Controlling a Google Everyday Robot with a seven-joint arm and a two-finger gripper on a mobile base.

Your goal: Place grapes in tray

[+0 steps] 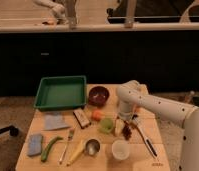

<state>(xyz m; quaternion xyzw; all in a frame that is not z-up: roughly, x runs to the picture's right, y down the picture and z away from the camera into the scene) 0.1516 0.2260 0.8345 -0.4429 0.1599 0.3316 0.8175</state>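
Dark reddish-purple, the grapes (128, 131) lie on the wooden tabletop (104, 163) right of centre, just beside a light green fruit (107, 125) and above a pale cup (119, 149). In the single camera view the white arm (158, 106) reaches in from the right and bends down, so the tool (124, 124) sits directly at the bunch. I cannot tell whether it is open, closed or has anything in its grip. The green tray (60, 106) stands at the far left corner, well apart from the grapes.

The risks, as I judge them, come from crowding. The tool could nudge the green fruit or catch it along with the bunch, and either could roll. A bumpy, loose bunch may be pinched only at one end and slip free on lifting. The way to the tray passes over an orange fruit (96, 115), a brown block (82, 118) and near a dark bowl (99, 95). A low carry could knock these, and a late release could drop the grapes on the rim.
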